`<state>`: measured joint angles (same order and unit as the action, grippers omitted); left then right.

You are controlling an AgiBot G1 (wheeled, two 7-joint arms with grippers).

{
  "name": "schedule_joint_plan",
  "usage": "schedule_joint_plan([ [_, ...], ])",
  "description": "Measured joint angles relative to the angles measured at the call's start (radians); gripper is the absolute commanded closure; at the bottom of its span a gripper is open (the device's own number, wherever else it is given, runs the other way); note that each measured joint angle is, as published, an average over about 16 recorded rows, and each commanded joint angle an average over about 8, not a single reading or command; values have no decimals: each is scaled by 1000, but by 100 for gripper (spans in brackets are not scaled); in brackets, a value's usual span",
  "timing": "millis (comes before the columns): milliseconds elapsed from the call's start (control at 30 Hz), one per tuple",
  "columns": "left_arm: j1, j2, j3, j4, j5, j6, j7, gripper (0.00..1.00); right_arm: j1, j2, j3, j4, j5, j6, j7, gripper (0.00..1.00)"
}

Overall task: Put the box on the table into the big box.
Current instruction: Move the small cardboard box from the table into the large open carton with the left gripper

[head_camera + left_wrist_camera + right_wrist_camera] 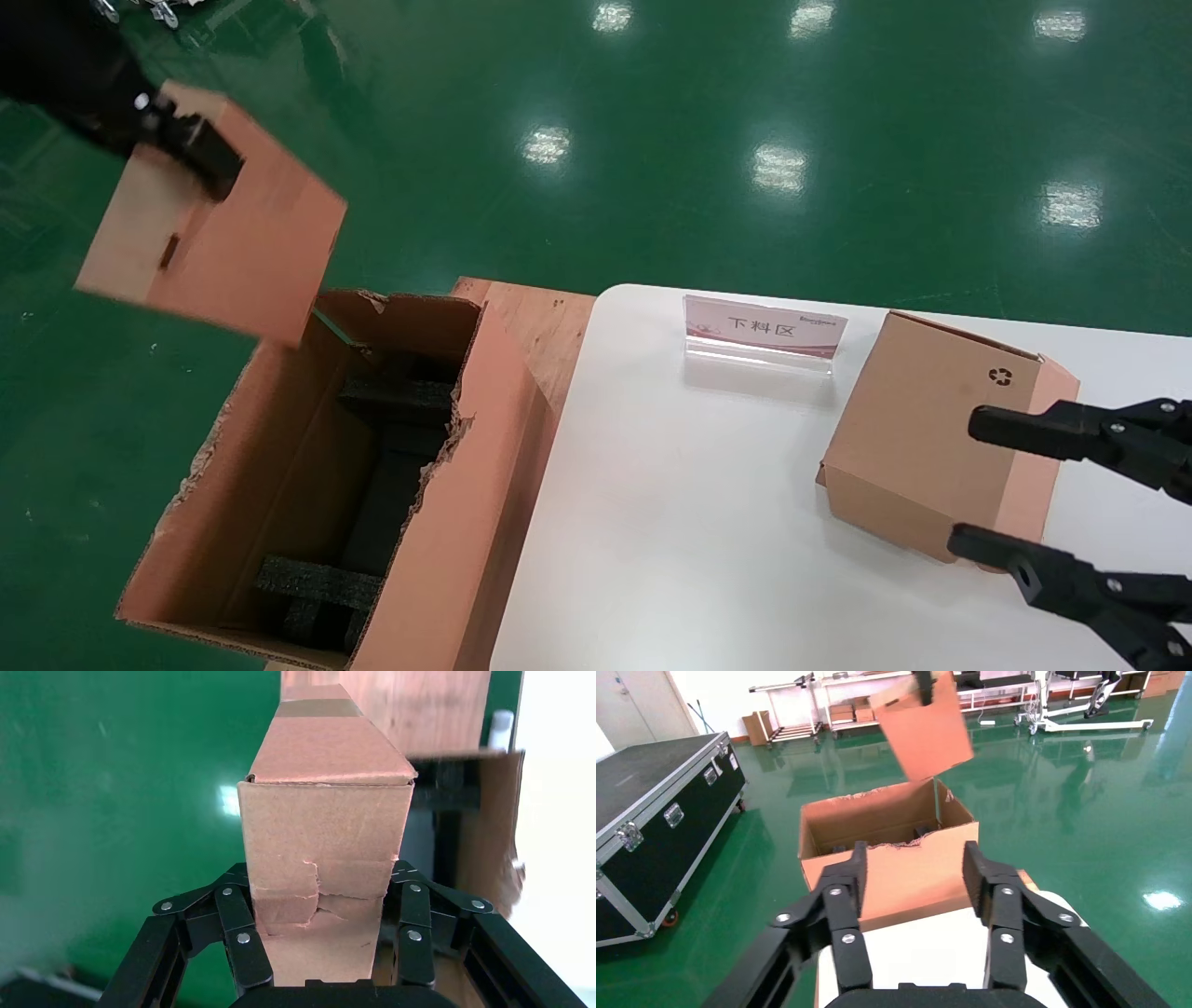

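Box [219, 219] clamped in left gripper [177, 140], held tilted in the air above far left corner of big box [447, 522], opening below and nearer; right gripper [968, 485] open beside recycling-marked carton [922, 429] on table [689, 522]

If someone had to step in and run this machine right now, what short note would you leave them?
Left gripper: shut on the box, holding it tilted in the air above the far end of the big box.
Right gripper: open, empty, beside the carton with the recycling symbol on the white table.
Done: the box is lifted off the table.
Left: lower it into the big box, among the black foam blocks, then release.
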<state>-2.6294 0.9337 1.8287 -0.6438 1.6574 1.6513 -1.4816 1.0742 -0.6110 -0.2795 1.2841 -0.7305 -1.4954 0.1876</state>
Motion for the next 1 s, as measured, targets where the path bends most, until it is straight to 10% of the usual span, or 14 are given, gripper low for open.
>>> schedule_joint_plan([
  [1000,22,-5,377,-16,-492,87,-77,100,0,0,0,0,0,0,0,0],
])
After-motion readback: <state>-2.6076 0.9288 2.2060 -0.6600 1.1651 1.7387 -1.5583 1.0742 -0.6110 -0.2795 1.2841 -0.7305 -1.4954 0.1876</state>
